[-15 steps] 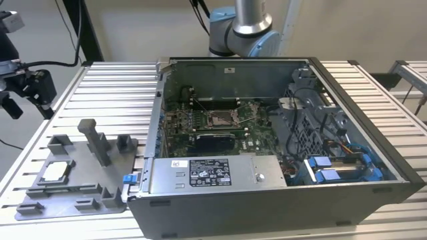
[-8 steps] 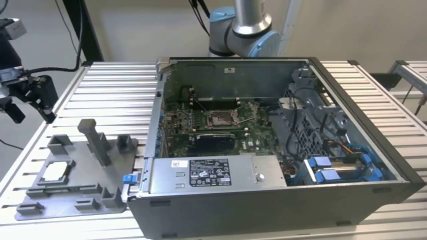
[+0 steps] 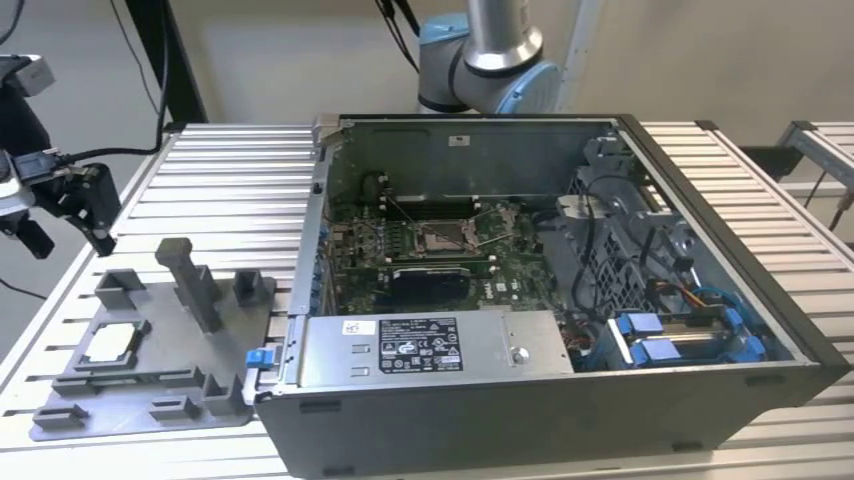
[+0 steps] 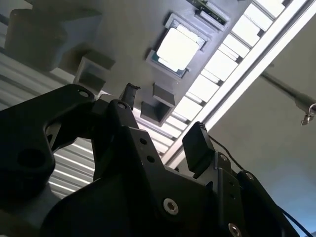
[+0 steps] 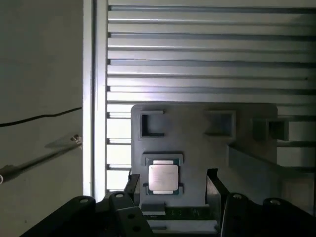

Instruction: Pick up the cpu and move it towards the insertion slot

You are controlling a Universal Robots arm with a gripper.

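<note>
Lying flat, the cpu [image 5: 163,177] sits pocketed in the grey fixture plate [image 5: 197,148].

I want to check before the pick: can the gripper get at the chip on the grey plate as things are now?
Probably yes. The chip lies flat in its pocket on the grey plate, its top bare; the open gripper faces it with nothing between. The plate's upright posts stand to the side.

Near edge of fixture plate [image 5: 197,148] in front of the pincer [image 5: 172,183]; arm [image 3: 489,48] cropped at exterior view's top.
</note>
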